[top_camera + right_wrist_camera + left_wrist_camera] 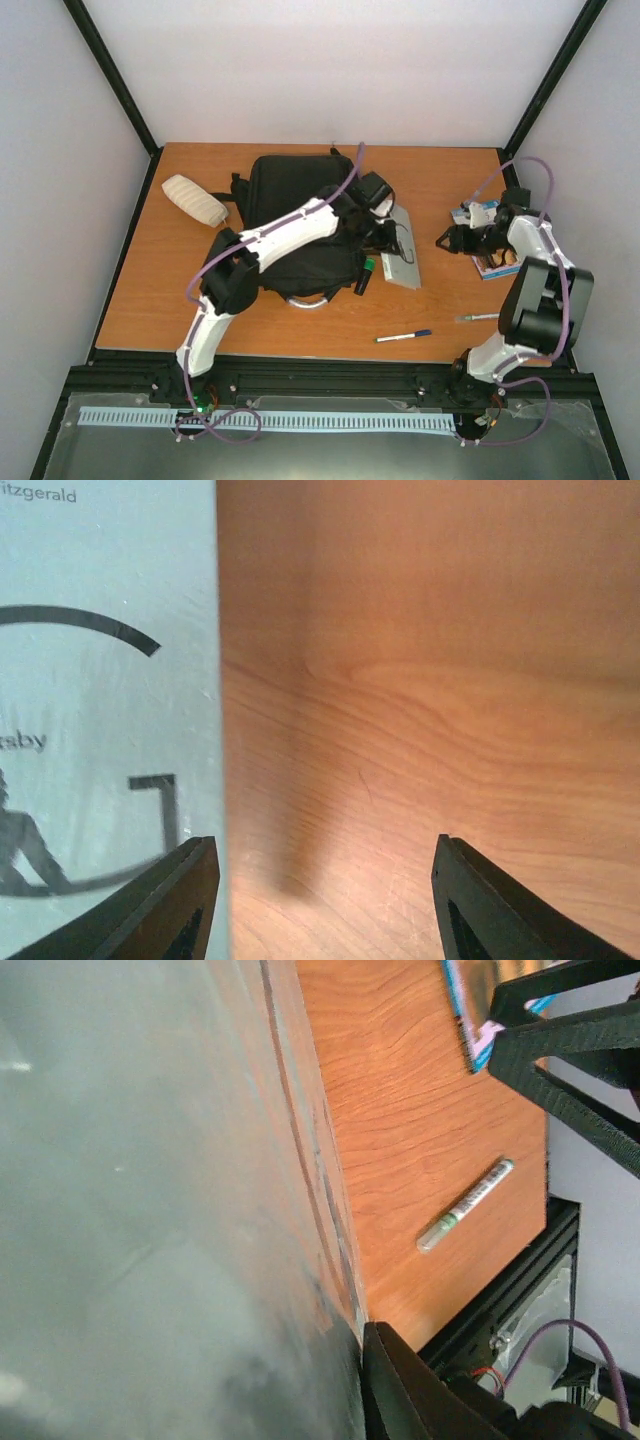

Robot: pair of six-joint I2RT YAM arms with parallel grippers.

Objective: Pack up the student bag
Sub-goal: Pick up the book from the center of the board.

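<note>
The black student bag lies flat mid-table, its silvery handle toward the near edge. My left arm reaches across it. The left gripper is shut on a thin grey book at the bag's right edge. In the left wrist view that book fills the left side as a blur, with one finger pressed against it. My right gripper is open low over the table. Its left finger overlaps the edge of a pale blue Fitzgerald book.
A cream pouch lies left of the bag. A green-capped marker lies by the bag's right front corner. A blue pen and a silver pen lie near the front edge. A book lies under the right arm.
</note>
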